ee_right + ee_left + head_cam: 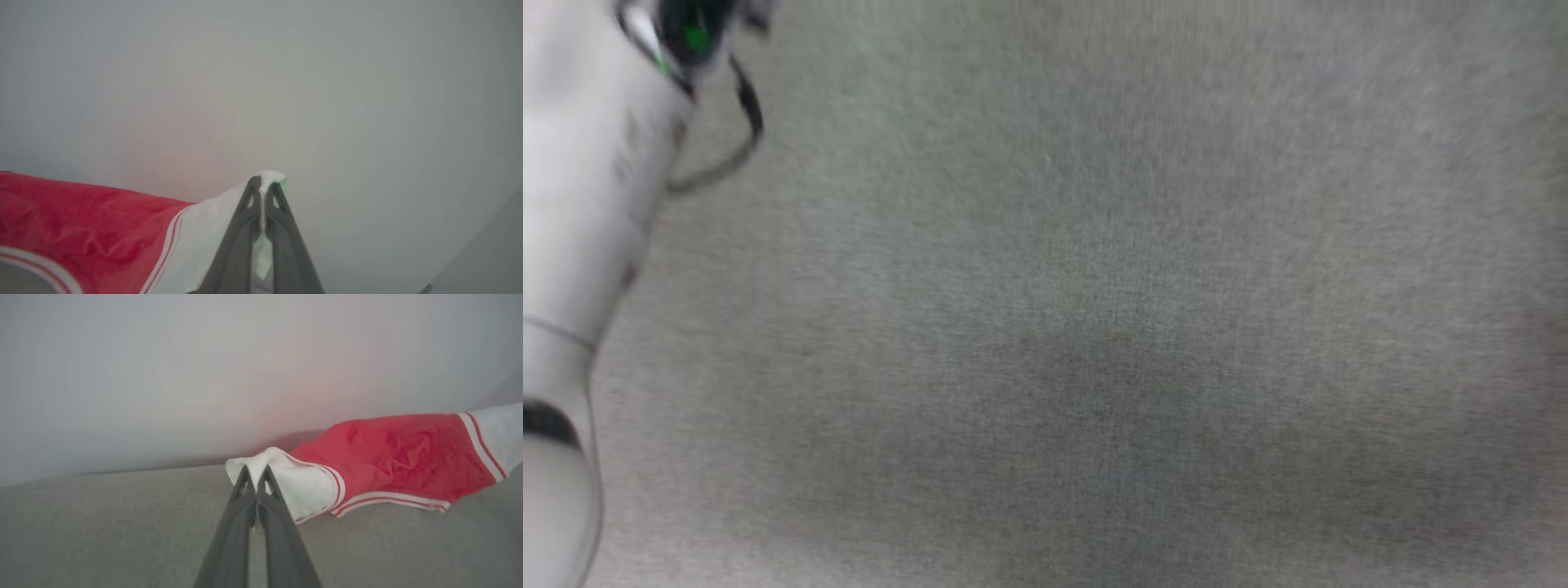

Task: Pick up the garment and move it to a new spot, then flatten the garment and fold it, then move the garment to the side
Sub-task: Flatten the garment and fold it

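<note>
Two-handed spreading of the garment [400,457], seen from the head and both wrists. The left tool [256,470] is clamped narrow on the tip of one white sleeve [302,490]. The right tool [263,181] is pinched shut on the other white sleeve [200,241], with a fold of pale cloth showing between its fingers. The red body hangs between the two grips.

In the left wrist view the striped hem and the held sleeve hang above the grey fabric surface [102,531], close to a pale wall [163,375]. To the right of that tool the cloth runs across the view, wrinkled rather than smooth. In the right wrist view the red panel trails off to the left of the tool.

The head view is blurred. It shows bare grey surface and the pale left forearm [580,229] at its left edge.

The step in hand appears to be the placing or flattening stage, since no fold is visible. The next move probably calls for drawing the sleeves apart to take out the slack. The cloth would then be lowered evenly, so the body lies flat before either grip is released. Uneven tension risks a twisted or bunched lie.
</note>
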You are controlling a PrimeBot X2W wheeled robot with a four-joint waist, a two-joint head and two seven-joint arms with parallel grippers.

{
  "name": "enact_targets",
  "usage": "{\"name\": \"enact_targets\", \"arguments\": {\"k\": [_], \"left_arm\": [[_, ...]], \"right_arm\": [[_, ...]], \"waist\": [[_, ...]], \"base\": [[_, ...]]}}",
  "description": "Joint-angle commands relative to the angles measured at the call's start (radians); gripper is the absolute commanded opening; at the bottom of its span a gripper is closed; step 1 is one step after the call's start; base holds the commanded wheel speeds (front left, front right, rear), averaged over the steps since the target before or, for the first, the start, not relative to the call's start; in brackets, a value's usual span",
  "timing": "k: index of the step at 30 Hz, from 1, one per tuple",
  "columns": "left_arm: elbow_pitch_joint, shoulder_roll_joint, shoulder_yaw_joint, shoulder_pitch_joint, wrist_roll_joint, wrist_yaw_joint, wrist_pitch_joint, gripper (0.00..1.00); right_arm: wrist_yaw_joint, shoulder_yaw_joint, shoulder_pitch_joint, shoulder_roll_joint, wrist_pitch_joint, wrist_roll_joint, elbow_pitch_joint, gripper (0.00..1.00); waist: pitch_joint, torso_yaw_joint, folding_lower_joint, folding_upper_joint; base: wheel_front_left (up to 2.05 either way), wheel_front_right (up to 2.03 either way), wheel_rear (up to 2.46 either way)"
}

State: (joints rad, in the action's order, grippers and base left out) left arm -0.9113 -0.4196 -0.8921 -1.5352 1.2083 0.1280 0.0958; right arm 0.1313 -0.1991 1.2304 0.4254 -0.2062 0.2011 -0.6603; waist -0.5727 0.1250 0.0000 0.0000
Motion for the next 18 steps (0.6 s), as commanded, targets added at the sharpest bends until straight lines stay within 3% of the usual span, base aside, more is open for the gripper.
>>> {"name": "enact_targets", "arguments": {"k": [1, 11, 18], "left_arm": [[0.009, -0.013, -0.015, 0.052, 0.004, 0.003, 0.017, 0.0], [0.103, -0.104, -0.116, 0.324, -0.007, 0.001, 0.057, 0.0], [0.32, -0.221, -0.156, 0.57, 0.031, -0.083, 0.096, 0.0]], "right_arm": [[-0.001, -0.011, -0.063, 0.02, 0.023, 0.059, 0.002, 0.0], [-0.001, -0.14, -0.45, 0.138, 0.286, 0.374, 0.139, 0.0], [-0.001, -0.27, -0.728, 0.279, 0.458, 0.569, 0.371, 0.0]], "waist": [[0.193, -0.002, 0.0, 0.0], [0.415, -0.009, 0.0, 0.0], [0.524, -0.012, 0.0, 0.0]], "base": [[0.0, 0.0, 0.0], [0.0, 0.0, 0.0], [0.0, 0.0, 0.0]]}}
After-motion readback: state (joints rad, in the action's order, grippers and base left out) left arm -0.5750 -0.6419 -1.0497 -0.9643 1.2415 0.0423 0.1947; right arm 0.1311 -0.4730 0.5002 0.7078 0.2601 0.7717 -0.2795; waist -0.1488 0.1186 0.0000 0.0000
